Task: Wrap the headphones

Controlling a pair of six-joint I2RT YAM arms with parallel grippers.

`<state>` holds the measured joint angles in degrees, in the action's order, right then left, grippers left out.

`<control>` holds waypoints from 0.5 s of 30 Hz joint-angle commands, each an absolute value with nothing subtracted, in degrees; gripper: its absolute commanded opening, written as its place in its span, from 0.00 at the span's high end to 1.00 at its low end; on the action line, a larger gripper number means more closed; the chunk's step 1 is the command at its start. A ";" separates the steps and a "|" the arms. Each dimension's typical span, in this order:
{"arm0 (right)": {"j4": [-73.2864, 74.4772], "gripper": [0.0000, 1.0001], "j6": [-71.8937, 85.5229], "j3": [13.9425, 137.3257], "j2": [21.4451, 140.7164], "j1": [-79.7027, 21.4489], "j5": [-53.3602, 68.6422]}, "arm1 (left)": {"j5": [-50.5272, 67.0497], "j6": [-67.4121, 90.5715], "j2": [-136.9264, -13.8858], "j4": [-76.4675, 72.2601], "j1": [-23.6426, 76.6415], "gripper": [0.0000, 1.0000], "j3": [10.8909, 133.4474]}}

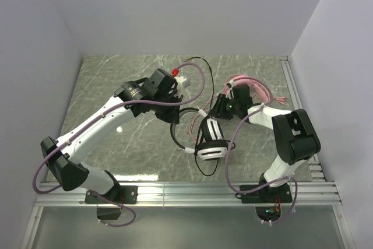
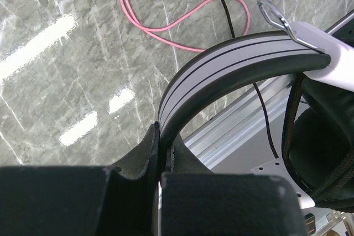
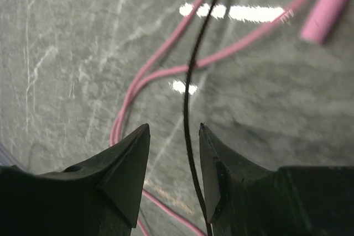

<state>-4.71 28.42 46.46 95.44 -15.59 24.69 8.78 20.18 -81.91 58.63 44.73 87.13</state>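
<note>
One black-and-white headset [image 1: 211, 141], centre frame.
Left gripper [image 2: 160, 142] clamps its headband [image 2: 221, 62]; right gripper [image 3: 174, 153] jaws parted around the black cable [image 3: 191, 98].

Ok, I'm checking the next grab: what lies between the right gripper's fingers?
The black cable runs through the gap of the open right gripper, seen in the right wrist view.

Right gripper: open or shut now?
Open: the right gripper shows a clear gap between its fingers, and the black cable runs through it unclamped.
</note>
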 commanded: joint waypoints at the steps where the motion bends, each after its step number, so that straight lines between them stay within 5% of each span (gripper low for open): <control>1: -5.55 0.52 26.90 51.41 96.49 -17.57 21.80 | 12.30 20.74 -78.75 55.81 44.74 1.00 88.42; 15: -1.49 0.53 25.22 54.23 101.34 -20.39 12.74 | 12.57 20.74 -79.01 55.81 44.74 1.00 88.68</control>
<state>-2.28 26.41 51.92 100.40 -20.08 15.00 9.15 20.18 -81.91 58.59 44.73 87.13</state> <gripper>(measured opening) 0.468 0.048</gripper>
